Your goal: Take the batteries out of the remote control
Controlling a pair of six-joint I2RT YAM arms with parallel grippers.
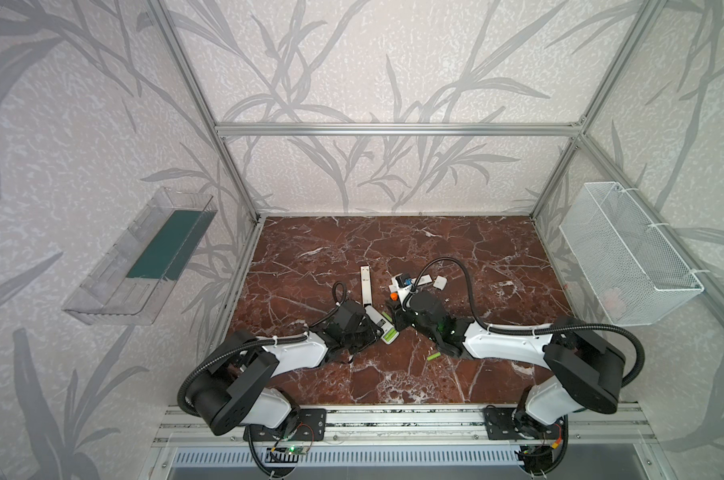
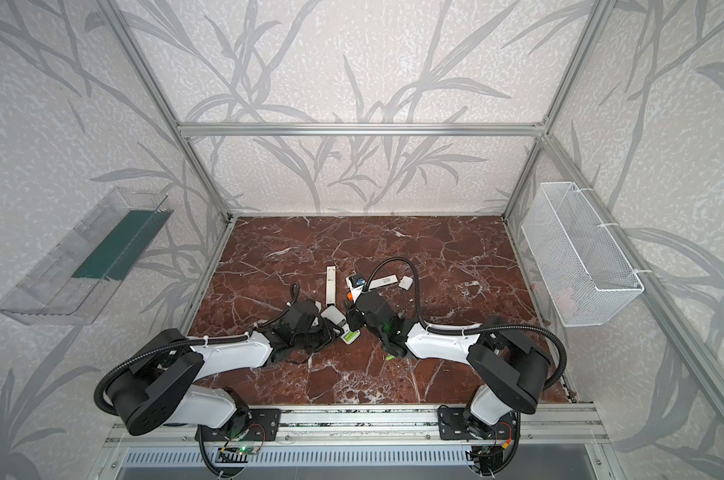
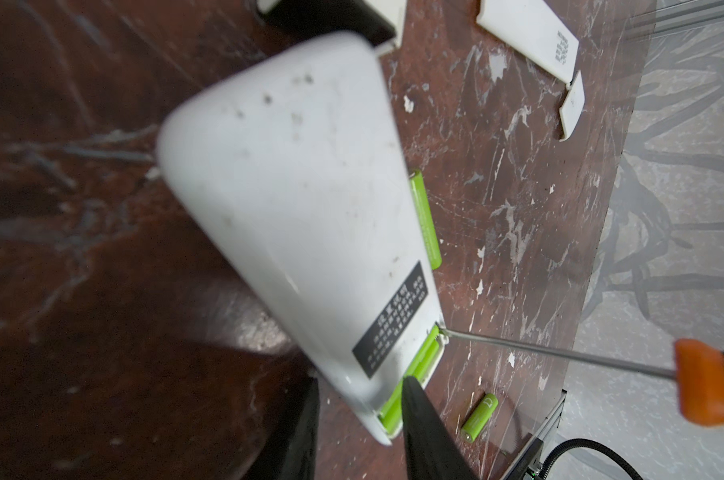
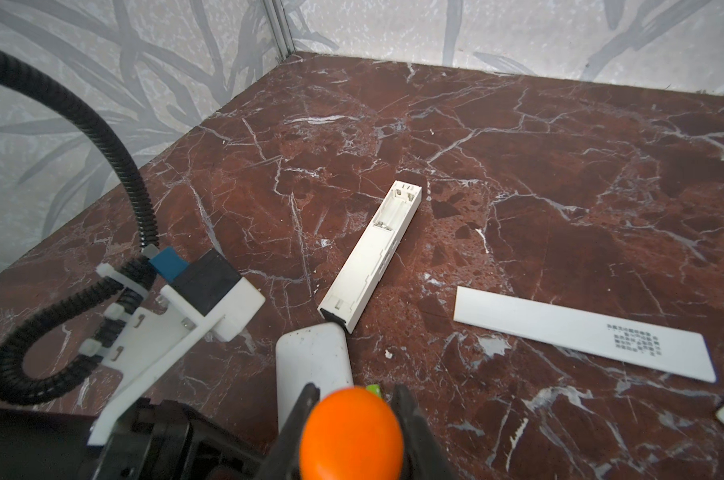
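The white remote control (image 3: 293, 216) lies back up with its battery bay open. My left gripper (image 3: 358, 380) is closing across that end. Two lime-green batteries (image 3: 412, 372) sit in the bay. Another battery (image 3: 426, 220) lies against the remote's side, and one (image 3: 480, 417) lies loose on the marble, also seen in a top view (image 1: 433, 356). My right gripper (image 4: 356, 390) is shut on the orange-and-black screwdriver handle (image 4: 352, 432). The screwdriver's shaft (image 3: 559, 353) reaches the bay's corner.
A slim white remote (image 4: 372, 257) with an empty bay lies further back, with its long cover (image 4: 580, 336) and a small white cover (image 1: 440, 283) to its right. A clear bin (image 1: 139, 257) hangs on the left wall, a wire basket (image 1: 630, 253) on the right.
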